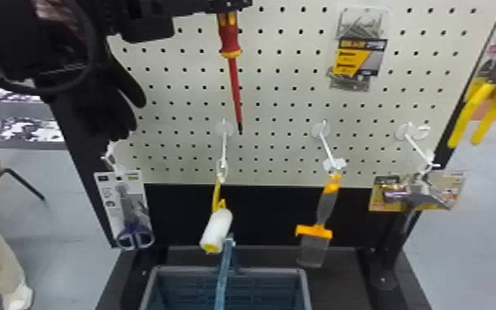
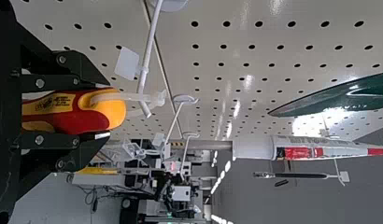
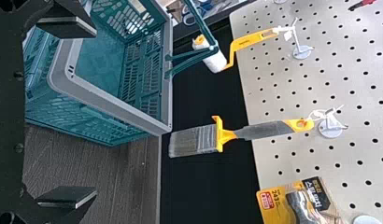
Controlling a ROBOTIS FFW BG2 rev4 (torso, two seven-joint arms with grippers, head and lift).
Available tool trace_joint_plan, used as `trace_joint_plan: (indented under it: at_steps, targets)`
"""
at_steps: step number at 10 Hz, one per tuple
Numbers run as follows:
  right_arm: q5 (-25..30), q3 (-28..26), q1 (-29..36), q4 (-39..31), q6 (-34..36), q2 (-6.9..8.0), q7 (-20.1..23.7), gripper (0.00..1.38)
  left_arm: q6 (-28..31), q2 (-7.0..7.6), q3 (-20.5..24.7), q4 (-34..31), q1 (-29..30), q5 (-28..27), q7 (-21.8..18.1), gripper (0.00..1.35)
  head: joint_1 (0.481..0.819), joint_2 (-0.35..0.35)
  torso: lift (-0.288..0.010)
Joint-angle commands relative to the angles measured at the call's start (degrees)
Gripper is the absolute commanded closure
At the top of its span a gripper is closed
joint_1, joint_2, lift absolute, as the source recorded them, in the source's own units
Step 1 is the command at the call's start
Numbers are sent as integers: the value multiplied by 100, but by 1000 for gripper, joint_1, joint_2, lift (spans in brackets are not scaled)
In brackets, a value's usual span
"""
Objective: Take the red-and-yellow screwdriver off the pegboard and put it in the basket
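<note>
Screwdriver gripped; unhooking and basket drop left to do.
At the cream perforated pegboard (image 1: 284, 95), far side, above the grey-rimmed teal plastic basket (image 1: 267, 272), the black left gripper (image 2: 103, 111) clasps the red-and-yellow screwdriver (image 1: 230, 39), its clear loop (image 2: 129, 97) seemingly on a white hook (image 2: 151, 42). The right gripper (image 3: 95, 112) is spread, empty. The white-and-yellow roller (image 1: 217, 228) could obstruct lowering.

The head view looks down at the pegboard (image 1: 284, 99); the right wrist view shares the basket (image 1: 274, 270). The left looks closely along the pegboard.
</note>
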Motion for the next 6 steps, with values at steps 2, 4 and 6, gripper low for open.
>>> trace_joint_plan:
  at_steps: [2,4,6]
  targets:
    - [3,0,-12,15,0,0,9,110,0,0,-11,0,0,35,0,1147,549,0,-100]
    - [3,0,-12,15,0,-9,17,108,0,0,-11,0,0,35,-9,1147,549,0,-100]
    - [3,0,-24,29,0,-9,26,108,-17,0,-11,0,0,35,-9,1147,549,0,-100]
